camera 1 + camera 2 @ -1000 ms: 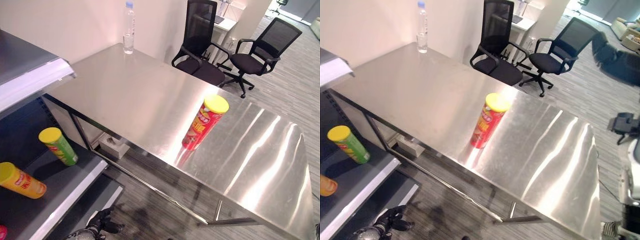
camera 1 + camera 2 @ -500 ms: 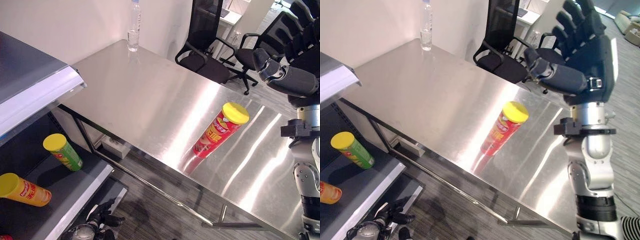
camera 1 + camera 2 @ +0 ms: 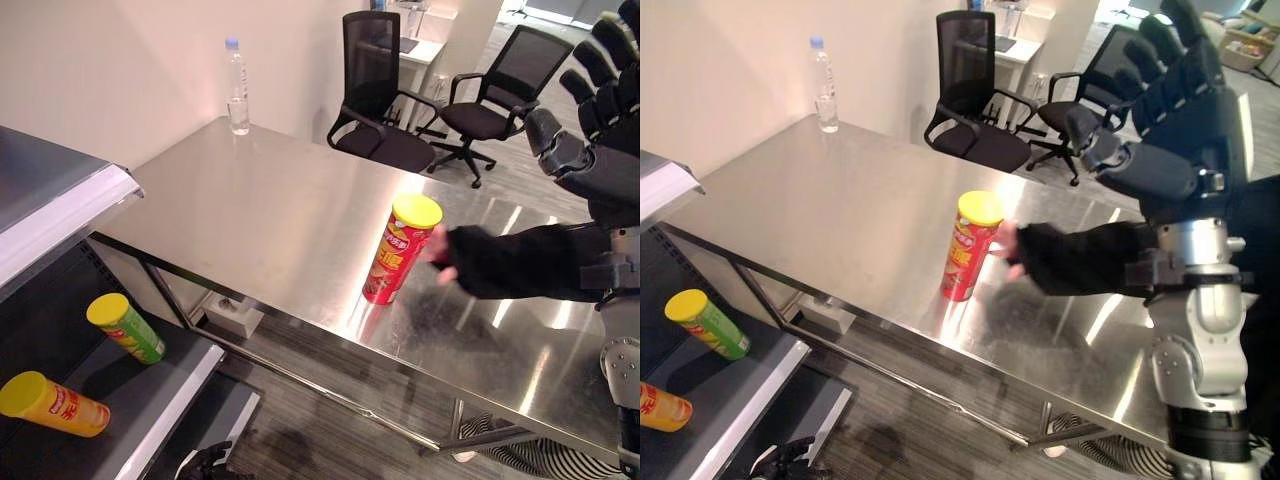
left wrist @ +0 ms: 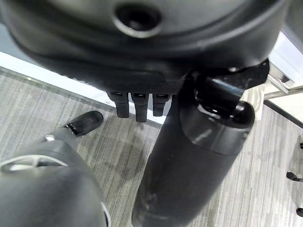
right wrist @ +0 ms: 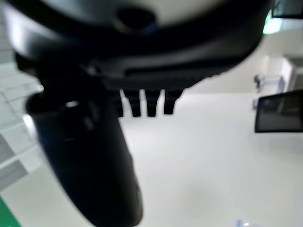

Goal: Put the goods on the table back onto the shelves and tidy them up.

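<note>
A red chips can (image 3: 400, 250) with a yellow lid stands upright on the steel table (image 3: 270, 200). A person's hand in a black sleeve (image 3: 500, 262) reaches in from the right, its fingers at the can's side. My right hand (image 3: 1170, 110) is raised high above the table's right end, open, with fingers spread and nothing in it. In the right wrist view the right hand (image 5: 142, 38) holds nothing. My left hand (image 3: 205, 465) hangs low by the floor, below the shelf, open and empty; the left wrist view looks along the left hand (image 4: 199, 156).
On the lower shelf (image 3: 170, 395) at the left stand a green can (image 3: 125, 327) and an orange can (image 3: 55, 403), both yellow-lidded. A water bottle (image 3: 236, 88) stands at the table's far corner. Two black office chairs (image 3: 385, 95) stand behind the table.
My right hand sank a little but stays raised. A person's black-sleeved hand has come in from the right up to the red can. The camera has shifted.
</note>
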Robot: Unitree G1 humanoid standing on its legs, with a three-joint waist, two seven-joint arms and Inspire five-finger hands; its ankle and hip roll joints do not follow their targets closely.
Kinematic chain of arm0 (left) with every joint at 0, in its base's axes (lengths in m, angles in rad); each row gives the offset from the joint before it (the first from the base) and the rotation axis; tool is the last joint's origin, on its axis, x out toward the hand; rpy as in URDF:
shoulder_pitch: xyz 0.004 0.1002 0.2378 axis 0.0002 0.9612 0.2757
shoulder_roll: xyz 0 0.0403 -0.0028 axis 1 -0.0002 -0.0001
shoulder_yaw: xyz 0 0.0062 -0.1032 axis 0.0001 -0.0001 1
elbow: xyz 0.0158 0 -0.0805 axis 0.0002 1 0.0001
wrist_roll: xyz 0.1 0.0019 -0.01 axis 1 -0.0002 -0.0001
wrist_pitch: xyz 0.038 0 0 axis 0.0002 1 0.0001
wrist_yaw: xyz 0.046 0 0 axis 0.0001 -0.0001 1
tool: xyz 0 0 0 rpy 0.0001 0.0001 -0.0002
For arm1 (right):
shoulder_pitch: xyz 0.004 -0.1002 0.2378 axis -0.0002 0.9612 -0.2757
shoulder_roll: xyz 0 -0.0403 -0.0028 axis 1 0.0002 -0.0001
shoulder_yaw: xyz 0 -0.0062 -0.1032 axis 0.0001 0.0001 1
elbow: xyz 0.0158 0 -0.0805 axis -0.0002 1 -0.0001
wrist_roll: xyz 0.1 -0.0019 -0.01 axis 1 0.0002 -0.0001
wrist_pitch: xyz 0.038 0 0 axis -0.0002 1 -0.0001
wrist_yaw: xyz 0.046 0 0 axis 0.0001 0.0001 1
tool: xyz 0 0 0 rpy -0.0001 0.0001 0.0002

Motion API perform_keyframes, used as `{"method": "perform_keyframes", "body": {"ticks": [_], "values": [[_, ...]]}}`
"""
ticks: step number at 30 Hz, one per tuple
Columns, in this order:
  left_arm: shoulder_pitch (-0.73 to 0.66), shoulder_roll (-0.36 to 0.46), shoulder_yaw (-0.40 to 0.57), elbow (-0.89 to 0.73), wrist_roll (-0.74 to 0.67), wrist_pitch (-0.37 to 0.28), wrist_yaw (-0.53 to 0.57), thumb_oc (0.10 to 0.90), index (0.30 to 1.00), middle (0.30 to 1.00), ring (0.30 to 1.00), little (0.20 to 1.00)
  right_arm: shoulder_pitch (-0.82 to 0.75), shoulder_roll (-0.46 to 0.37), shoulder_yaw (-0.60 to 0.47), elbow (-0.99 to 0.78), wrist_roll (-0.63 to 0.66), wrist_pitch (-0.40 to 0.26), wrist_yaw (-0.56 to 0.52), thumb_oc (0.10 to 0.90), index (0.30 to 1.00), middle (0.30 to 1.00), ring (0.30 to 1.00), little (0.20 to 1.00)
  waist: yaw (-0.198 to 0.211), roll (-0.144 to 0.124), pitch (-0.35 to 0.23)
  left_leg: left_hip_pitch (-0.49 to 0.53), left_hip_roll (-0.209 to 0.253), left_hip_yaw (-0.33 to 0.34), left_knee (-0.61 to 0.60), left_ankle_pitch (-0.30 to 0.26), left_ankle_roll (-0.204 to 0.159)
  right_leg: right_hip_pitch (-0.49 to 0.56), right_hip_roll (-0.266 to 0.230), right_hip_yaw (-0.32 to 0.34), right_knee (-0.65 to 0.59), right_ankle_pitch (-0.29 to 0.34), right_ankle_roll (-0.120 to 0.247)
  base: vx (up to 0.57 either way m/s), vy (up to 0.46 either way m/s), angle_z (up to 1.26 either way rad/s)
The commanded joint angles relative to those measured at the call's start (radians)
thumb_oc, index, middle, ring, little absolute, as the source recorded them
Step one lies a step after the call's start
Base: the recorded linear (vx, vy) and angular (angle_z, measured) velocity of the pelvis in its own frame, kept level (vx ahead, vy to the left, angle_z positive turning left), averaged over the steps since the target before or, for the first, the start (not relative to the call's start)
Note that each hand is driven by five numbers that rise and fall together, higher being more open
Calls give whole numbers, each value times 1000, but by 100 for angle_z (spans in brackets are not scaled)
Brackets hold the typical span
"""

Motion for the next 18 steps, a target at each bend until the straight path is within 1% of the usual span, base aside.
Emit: {"method": "perform_keyframes", "body": {"ticks": [1,5,12,18], "values": [[-64,21,2,8,31,-48,-13,800,900,900,900,900,-58,-105,-83,-101,21,-42,46,800,900,900,900,900,28,7,-17,68,62,69,17,-54,-18,-15,-30,-31,18,-47,70,0,0,0],[-63,20,-7,5,43,-50,-18,800,900,900,900,900,-29,-102,-81,-89,27,-23,66,800,900,900,900,900,27,8,-13,70,70,69,22,-52,-22,-12,-23,-33,15,-55,65,0,0,0],[-66,19,-9,2,38,-51,-21,800,900,900,900,900,-27,-92,-71,-59,27,-17,71,800,900,900,900,900,34,9,-13,63,75,63,21,-46,-23,-12,-19,-40,13,-57,63,0,0,0],[-67,14,-3,5,40,-50,-15,800,900,900,900,900,-8,-64,-77,-108,8,-17,69,800,900,900,900,900,37,12,-12,60,71,56,20,-47,-22,-6,-24,-51,12,-58,63,0,0,0]]}}
